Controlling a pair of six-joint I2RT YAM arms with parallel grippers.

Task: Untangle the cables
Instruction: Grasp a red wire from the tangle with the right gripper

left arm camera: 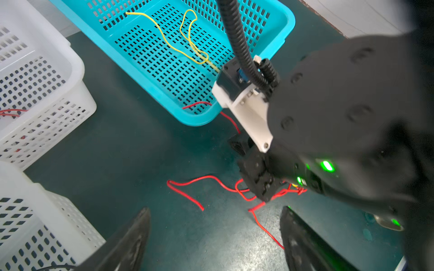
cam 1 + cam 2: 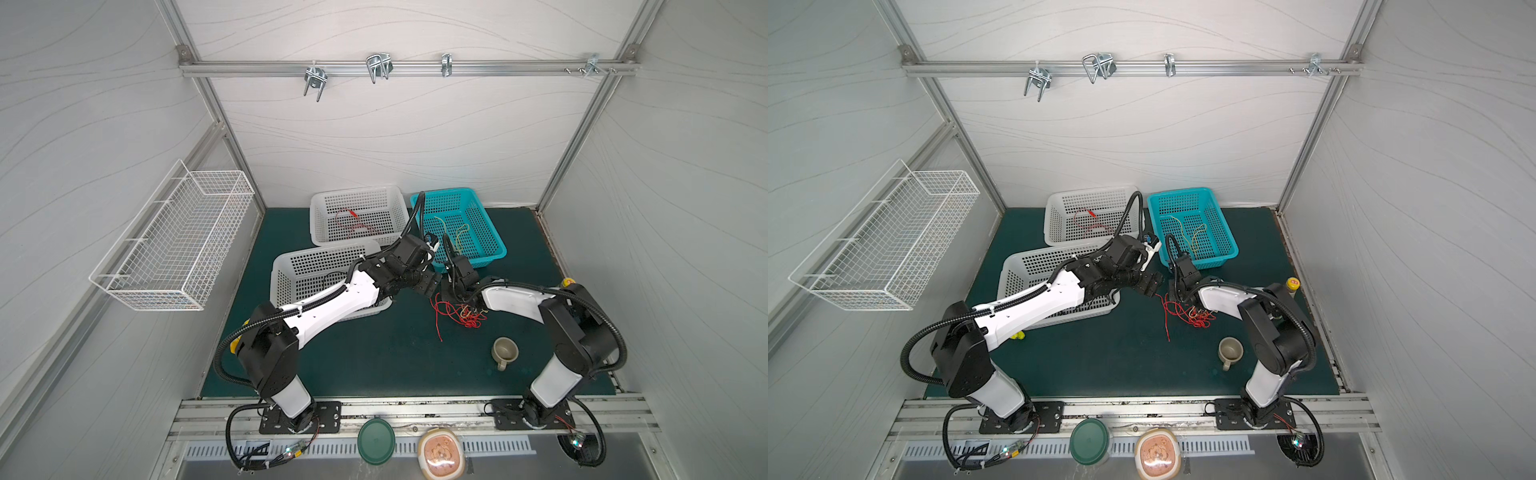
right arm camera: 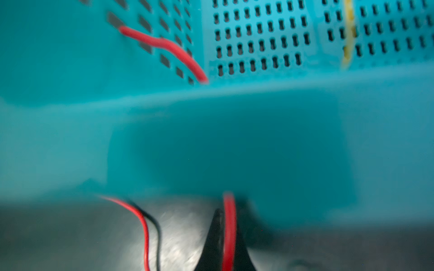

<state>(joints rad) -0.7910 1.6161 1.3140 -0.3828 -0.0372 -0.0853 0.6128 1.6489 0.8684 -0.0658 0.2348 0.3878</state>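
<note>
Cable (image 3: 229,234) — red, pinched, right wrist view only

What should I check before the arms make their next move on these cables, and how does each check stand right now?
1. Right gripper shut on a red cable: ok.
2. Left gripper open, empty, above the mat: ok.
3. Held cable free of the red tangle on the mat: cannot tell.
4. Held cable clear of the teal basket: not ok, it seems to run under the rim with its end inside.
5. Mug apart from the tangle: ok.
</note>
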